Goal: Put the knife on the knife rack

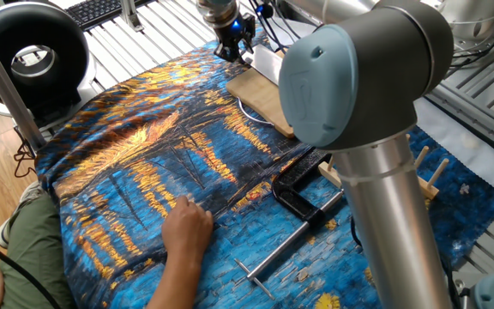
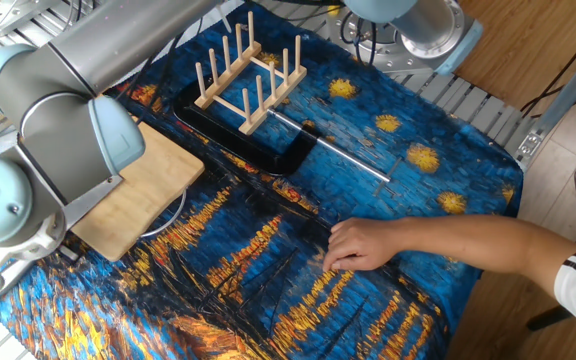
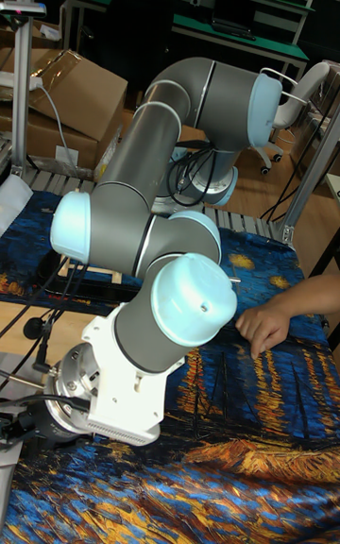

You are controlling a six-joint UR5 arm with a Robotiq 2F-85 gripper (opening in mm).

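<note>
**Now: securing the cleaver before the carry to the rack**

Firstly, the gripper (image 1: 232, 47) is seen low at the far end of the wooden cutting board (image 1: 264, 99), where the knife (image 2: 96, 193) lies with its broad blade flat on the board's edge, largely hidden under the arm. The jaws are partly open.

The steel handle should be taken, not the blade, and gripped firmly, since polished metal is judged slippery. The knife rack (image 2: 248, 70) stands well apart across the cloth, just beside the black clamp (image 2: 258, 140). The blade should be turned on edge and lowered between two peg rows. A person's hand (image 2: 358, 245) rests on the cloth and should be avoided.
</note>
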